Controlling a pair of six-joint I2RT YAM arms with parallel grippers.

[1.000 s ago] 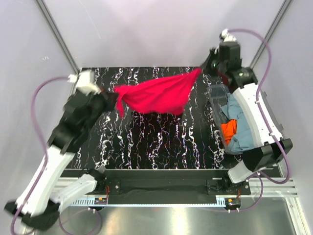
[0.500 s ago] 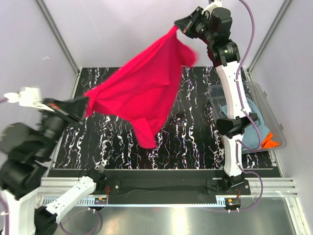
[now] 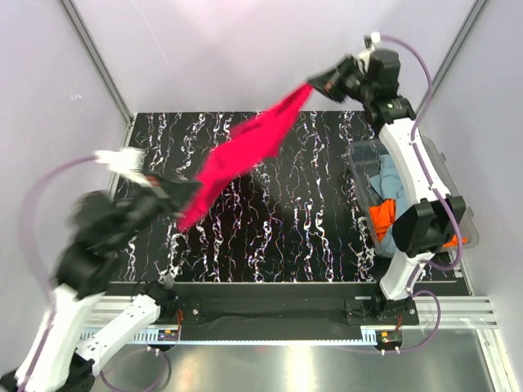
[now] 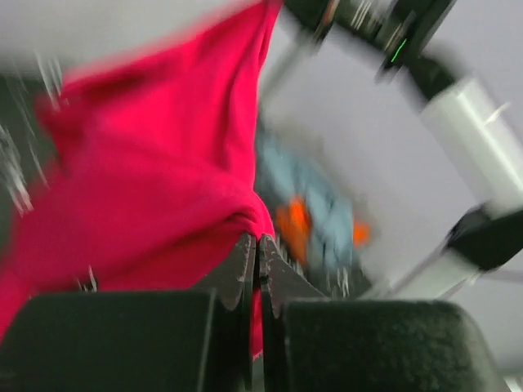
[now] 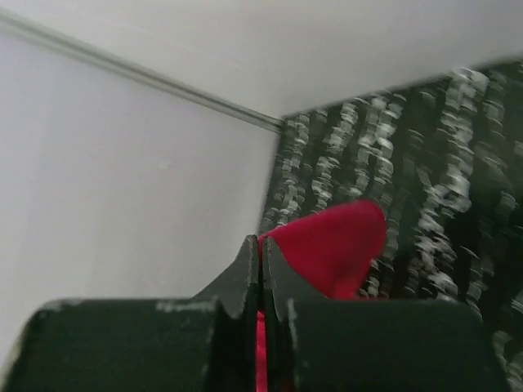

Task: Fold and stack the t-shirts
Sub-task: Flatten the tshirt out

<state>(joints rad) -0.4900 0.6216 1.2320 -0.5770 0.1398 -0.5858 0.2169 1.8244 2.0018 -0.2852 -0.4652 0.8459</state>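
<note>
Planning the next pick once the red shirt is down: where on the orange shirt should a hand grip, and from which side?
Come straight down and pinch a fold of the orange t-shirt. It lies bunched inside the clear tub beside the grey-blue t-shirt; its walls likely block sideways approaches.

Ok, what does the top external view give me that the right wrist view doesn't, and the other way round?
Only the top external: the red t-shirt stretched in the air between the left gripper and right gripper, plus the clear tub holding the grey-blue t-shirt and orange t-shirt. Only the right wrist: a close look at its fingers shut on a red corner. Both: the red cloth, the black marbled table and the metal rail along the wall.
</note>
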